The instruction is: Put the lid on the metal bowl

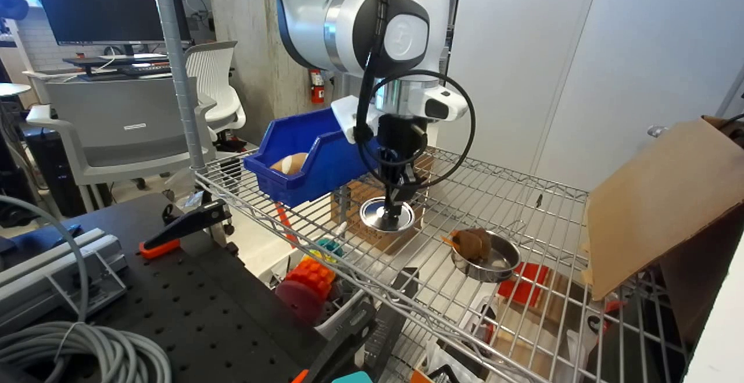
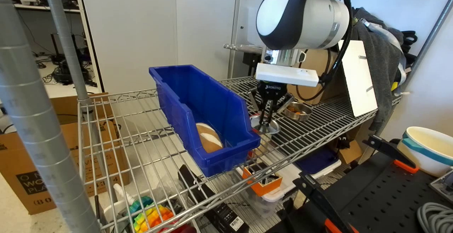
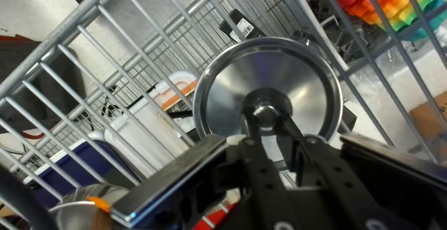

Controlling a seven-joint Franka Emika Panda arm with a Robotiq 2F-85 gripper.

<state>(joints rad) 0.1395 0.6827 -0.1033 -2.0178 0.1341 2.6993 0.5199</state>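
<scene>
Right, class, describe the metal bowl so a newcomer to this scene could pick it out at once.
Find the wire shelf, then the blue bin on it. Past the lid in the gripper, away from the bin, the bowl stands on the shelf. Unlike the lid, a knobbed disc, it has upright walls and holds something brown and orange.

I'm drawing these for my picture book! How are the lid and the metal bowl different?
The lid is a flattish disc with a knob in its middle, while the metal bowl is hollow, with a brown and orange thing inside. The gripper seems to hold the lid by its knob, but the metal bowl stands on the wire shelf, apart from the gripper. Both are round, shiny, silvery metal.
</scene>
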